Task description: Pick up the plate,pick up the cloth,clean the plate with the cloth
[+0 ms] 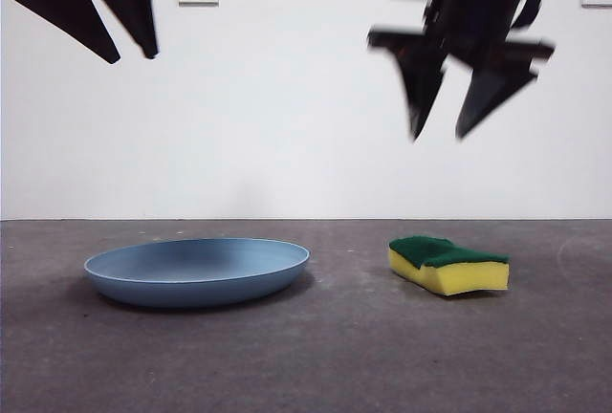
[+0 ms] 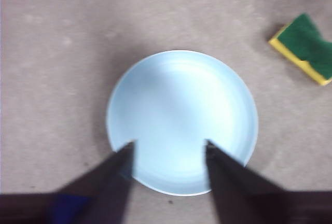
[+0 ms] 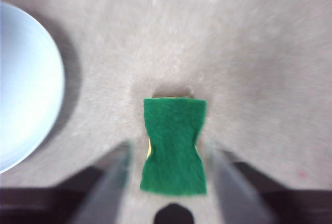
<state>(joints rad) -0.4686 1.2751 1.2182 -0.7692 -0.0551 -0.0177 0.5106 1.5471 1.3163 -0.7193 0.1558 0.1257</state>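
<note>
**Both arms poised above their targets, nothing gripped now**

The left gripper (image 1: 134,53) hangs high above the table, jaws spread and empty. In its wrist view the plate (image 2: 182,122) lies flat on the grey table (image 1: 335,356) beneath the jaws, its near rim showing between and around the two tips. The plate is broad and shallow (its raised rim is the only thing a two-jaw grip could bite on), so the sound approach, as I judge it, is to come down at the edge, one jaw inside the rim and one outside, rather than straight over the centre.

Further right, the cloth (image 1: 448,264), really a yellow sponge with a green scouring face turned up, rests on the table well apart from the plate. The right gripper (image 1: 438,136) is above it, blurred with motion, jaws open and holding nothing. In its wrist view the cloth sits between the jaws, lengthwise along them. Descending straight and closing across its narrow waist should give a centred hold; the soft block will likely squash, so a gentle close would serve.
</note>
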